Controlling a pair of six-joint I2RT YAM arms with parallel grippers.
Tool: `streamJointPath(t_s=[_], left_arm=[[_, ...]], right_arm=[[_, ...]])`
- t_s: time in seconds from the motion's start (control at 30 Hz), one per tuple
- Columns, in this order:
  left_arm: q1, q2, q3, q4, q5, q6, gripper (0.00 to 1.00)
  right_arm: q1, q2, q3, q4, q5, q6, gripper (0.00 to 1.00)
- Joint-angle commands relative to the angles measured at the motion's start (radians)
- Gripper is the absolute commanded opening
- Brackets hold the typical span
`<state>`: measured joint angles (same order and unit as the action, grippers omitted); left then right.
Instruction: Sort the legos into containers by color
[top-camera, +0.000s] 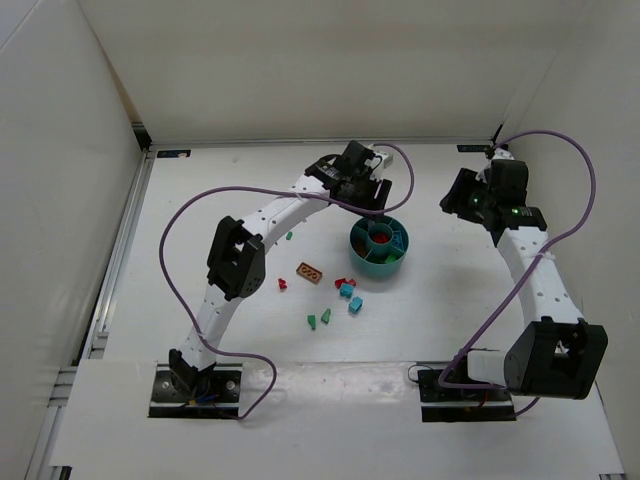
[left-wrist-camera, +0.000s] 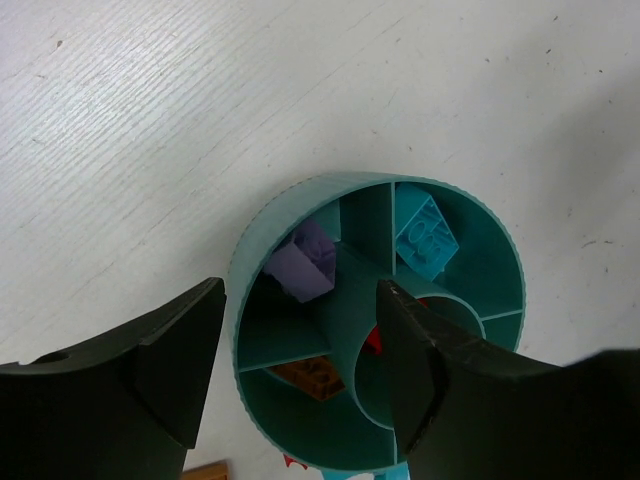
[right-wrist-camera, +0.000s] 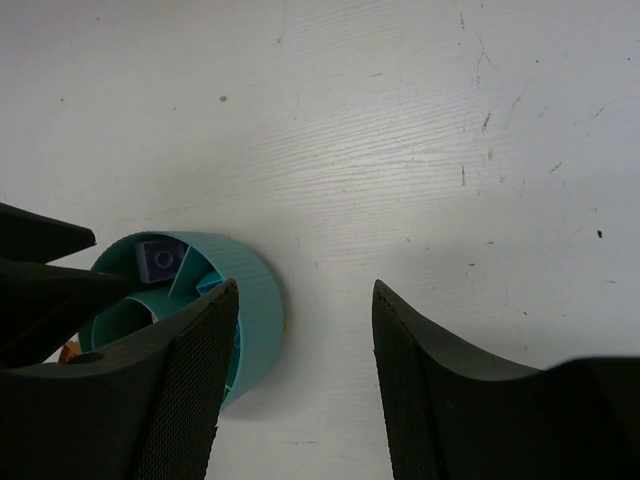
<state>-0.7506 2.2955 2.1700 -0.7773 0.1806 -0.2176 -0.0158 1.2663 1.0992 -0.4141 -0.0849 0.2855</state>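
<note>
Mid-table, just right of centre: round teal plastic bowl (top-camera: 372, 270), split by inner walls into compartments round a small central cup. Left wrist view shows contents:
- pale purple plastic brick (left-wrist-camera: 305, 262), lying tilted in upper-left compartment
- teal-blue studded brick (left-wrist-camera: 428, 236) in upper-right one
- orange-brown brick (left-wrist-camera: 312, 376) in lower-left one
- red pieces (left-wrist-camera: 374, 342) in the cup, partly hidden by a finger

Each colour sits alone, so sorting looks correct; task judged approx. half done.

Near side of bowl, loose on white table (top-camera: 440, 290): flat orange plate brick (top-camera: 310, 272), small red bricks (top-camera: 343, 283), teal bricks (top-camera: 346, 290), green bricks (top-camera: 312, 321). One more green bit (top-camera: 289, 236) lies apart, to the left by the left arm.

Left gripper (left-wrist-camera: 300, 335) hangs directly over bowl, fingers spread, nothing between them: released. Right gripper (right-wrist-camera: 305, 340) hovers just beside bowl, fingers apart, grasping nothing.

Step in hand, as judged: get left arm off bowl & onto next loose brick. To do it well:
- Lift straight up before traversing, so fingertips don't catch rim & shove bowl.
- Keep fingers apart on the way.
- Pick a brick w/ room either side. Red & teal ones sit close together, so come down w/ fingers across one brick only, else two get taken.
- Right arm best held off bowl till left is clear; collision risk over the rim.
</note>
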Motion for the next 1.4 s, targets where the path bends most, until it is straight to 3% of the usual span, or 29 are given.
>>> streamJointPath(t_s=[0.0,0.13,0.3,0.33,0.5,0.67,0.8,0.9,1.03,1.37], left_arm=[[-0.012,-0.064,0.016,-0.007,0.025,0.012,0.73],[0.002,-0.083,0.065,-0.045,0.016,0.021,0.74],[0.059,-0.22,-0.001,-0.037,-0.006,0.04,0.78],[0.08,-0.241,-0.021,-0.033,-0.004,0.044,0.8],[0.14,-0.427,-0.234,-0.016,-0.075,0.024,1.0],[0.166,-0.632,-0.511,0.006,-0.125,-0.058,1.0],[0.16,-0.804,-0.752,0.039,-0.176,-0.14,1.0],[0.146,-0.884,-0.88,0.038,-0.213,-0.175,1.0],[0.119,-1.008,-0.992,0.029,-0.239,-0.216,1.0],[0.099,-1.088,-1.087,0.009,-0.265,-0.207,1.0]], right_arm=[[0.0,-0.03,-0.002,0.037,0.004,0.001,0.6],[0.014,-0.044,0.016,0.026,0.017,-0.051,0.6],[0.141,-0.059,0.07,-0.067,0.04,-0.156,0.6],[0.219,-0.071,0.076,-0.081,0.075,-0.167,0.6],[0.396,-0.088,0.132,-0.253,0.094,-0.229,0.61],[0.614,-0.065,0.107,-0.379,0.031,-0.217,0.65],[0.834,-0.033,0.019,-0.361,0.156,-0.122,0.68],[0.864,0.011,-0.03,-0.33,0.233,-0.03,0.68],[0.876,0.111,-0.029,-0.312,0.223,0.01,0.69],[0.985,0.274,-0.056,-0.22,0.301,0.078,0.71]])
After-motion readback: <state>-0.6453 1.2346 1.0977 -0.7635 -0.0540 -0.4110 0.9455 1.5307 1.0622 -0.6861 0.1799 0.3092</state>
